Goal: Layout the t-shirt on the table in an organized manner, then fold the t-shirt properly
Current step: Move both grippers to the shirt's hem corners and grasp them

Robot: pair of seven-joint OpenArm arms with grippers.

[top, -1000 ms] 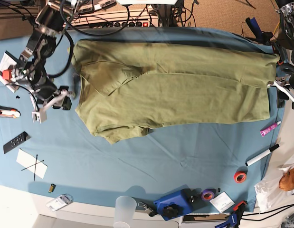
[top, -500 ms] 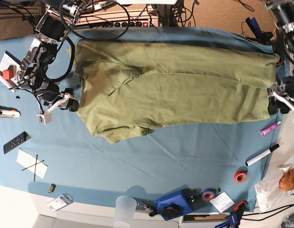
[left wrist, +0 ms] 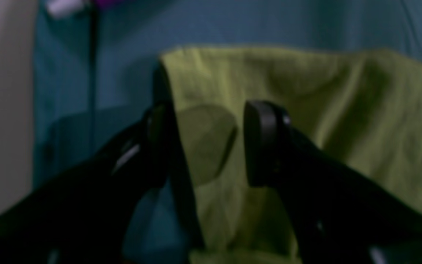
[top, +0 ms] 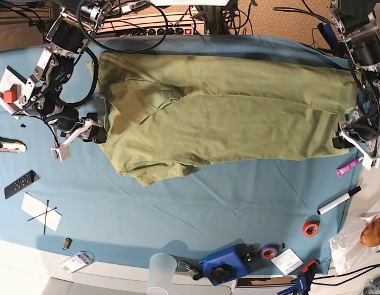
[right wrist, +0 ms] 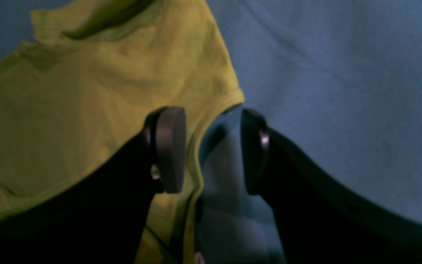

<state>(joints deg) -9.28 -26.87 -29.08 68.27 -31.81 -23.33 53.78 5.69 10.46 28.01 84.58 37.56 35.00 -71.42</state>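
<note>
Base view: t-shirt (top: 226,117) spread across far half of blue table (top: 196,209), left pincer (left wrist: 203,146) wide over its right corner, right pincer (right wrist: 213,150) wide astride its left hem.

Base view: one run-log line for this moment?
olive-green fabric t-shirt: spread on blue-covered table | left tool: open, at corner | right tool: open, at edge
</note>
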